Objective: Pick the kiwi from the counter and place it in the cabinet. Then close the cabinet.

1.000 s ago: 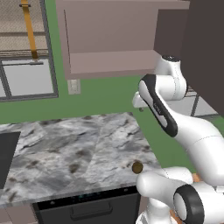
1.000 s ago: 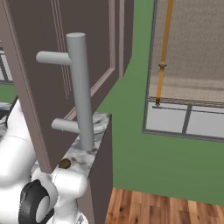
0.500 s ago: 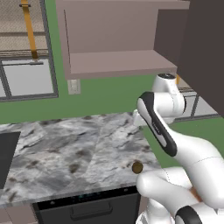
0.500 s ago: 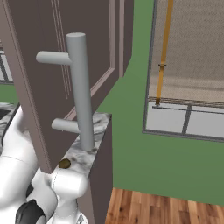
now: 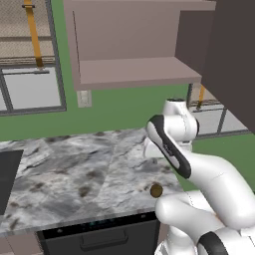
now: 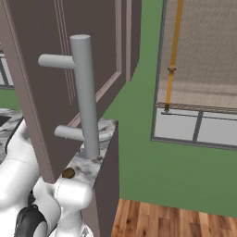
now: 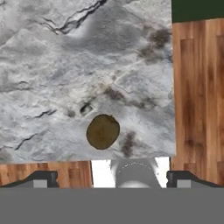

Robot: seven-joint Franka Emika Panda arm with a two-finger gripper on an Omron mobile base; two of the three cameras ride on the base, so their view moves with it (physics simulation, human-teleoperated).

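The kiwi point(image 7: 103, 131), a small olive-brown ball, lies on the marbled counter point(image 7: 87, 52) close to its front right corner. My gripper point(image 7: 113, 178) hangs above it, open, its two dark fingertips point(image 7: 41, 177) wide apart with nothing between them. From the left base view the kiwi point(image 5: 156, 190) sits near the counter's point(image 5: 74, 169) dark front edge, beside my folded arm. The mauve-brown cabinet point(image 5: 134, 69) stands open above, its shelf bare. Its door point(image 6: 46, 69) with the grey bar handle point(image 6: 85, 97) swings out over the kiwi point(image 6: 68, 173).
Wooden floor point(image 7: 197, 87) shows past the counter's right and front edges. A dark panel point(image 5: 7, 174) is set in the counter at far left. Windows with woven blinds and a yellow strap point(image 5: 32, 35) line the green wall. The open door point(image 5: 234, 60) hangs at upper right.
My arm has folded downward, and its top joint now sits lower over the counter. The kiwi and the cabinet door have not moved.
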